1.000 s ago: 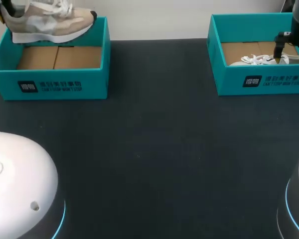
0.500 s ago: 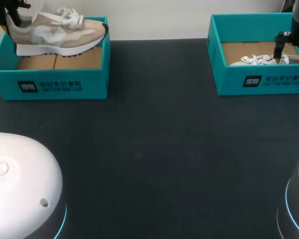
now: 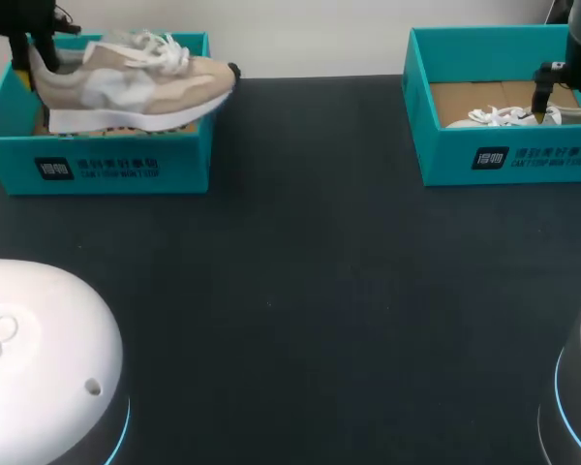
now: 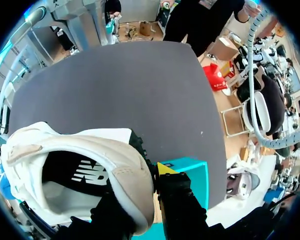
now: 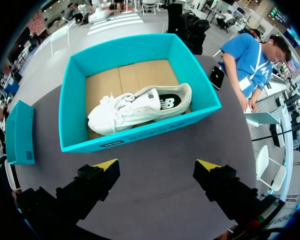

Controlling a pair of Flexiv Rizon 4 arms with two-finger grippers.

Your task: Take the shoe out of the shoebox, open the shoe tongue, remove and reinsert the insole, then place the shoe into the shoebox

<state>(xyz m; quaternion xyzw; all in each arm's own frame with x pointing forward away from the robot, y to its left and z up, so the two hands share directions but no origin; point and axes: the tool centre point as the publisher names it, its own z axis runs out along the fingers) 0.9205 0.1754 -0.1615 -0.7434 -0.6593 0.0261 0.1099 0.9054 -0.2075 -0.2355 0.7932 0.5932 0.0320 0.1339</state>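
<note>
A beige sneaker (image 3: 136,82) with white laces hangs level above the left teal shoebox (image 3: 97,160), its toe past the box's right wall. My left gripper (image 3: 27,53) is shut on the heel collar. In the left wrist view the heel of the sneaker (image 4: 90,165) sits between the fingers of that gripper (image 4: 142,187), with a corner of the shoebox (image 4: 192,172) beneath. My right gripper (image 5: 157,165) stands open above the table on the near side of the right shoebox (image 5: 72,100). A white sneaker (image 5: 140,107) lies inside it.
The right shoebox (image 3: 504,160) stands at the table's far right, with my right gripper (image 3: 542,105) over the table on its near side and the white sneaker (image 3: 508,116) inside. Dark tabletop (image 3: 300,281) stretches between the boxes and toward my arm bases.
My left gripper has carried the beige sneaker rightward, out over the left box's right wall. The right arm has not moved.
</note>
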